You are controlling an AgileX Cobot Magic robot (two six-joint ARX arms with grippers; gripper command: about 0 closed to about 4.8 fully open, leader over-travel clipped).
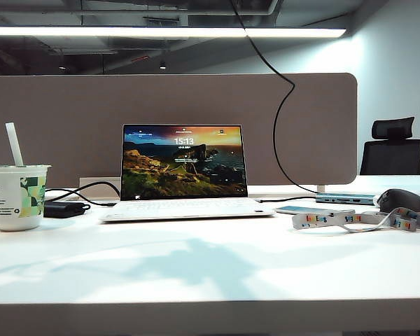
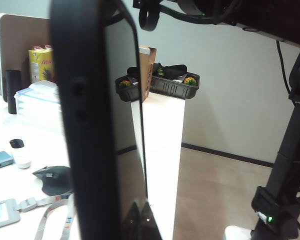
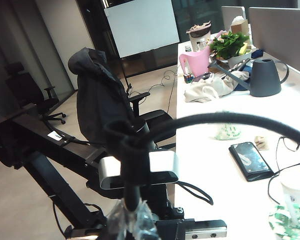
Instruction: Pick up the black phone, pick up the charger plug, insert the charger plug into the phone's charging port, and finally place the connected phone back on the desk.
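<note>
The black phone (image 2: 90, 125) stands edge-on and fills the middle of the left wrist view, its side buttons facing the camera. My left gripper (image 2: 140, 222) is shut on its lower end. The charging port does not show. In the right wrist view my right gripper (image 3: 132, 220) is shut on the black housing of the charger plug (image 3: 131, 185). Its thin black cable (image 3: 230, 119) loops above the fingers and arcs away. The silver tip is hidden. Neither gripper nor the phone appears in the exterior view of the desk (image 1: 210, 266).
On the desk stand an open laptop (image 1: 184, 171), a cup with a straw (image 1: 17, 196), a power brick (image 1: 64, 208), a pale badge holder, a lanyard (image 1: 357, 220) and a mouse (image 1: 404, 201). The taupe divider (image 1: 63, 119) runs behind.
</note>
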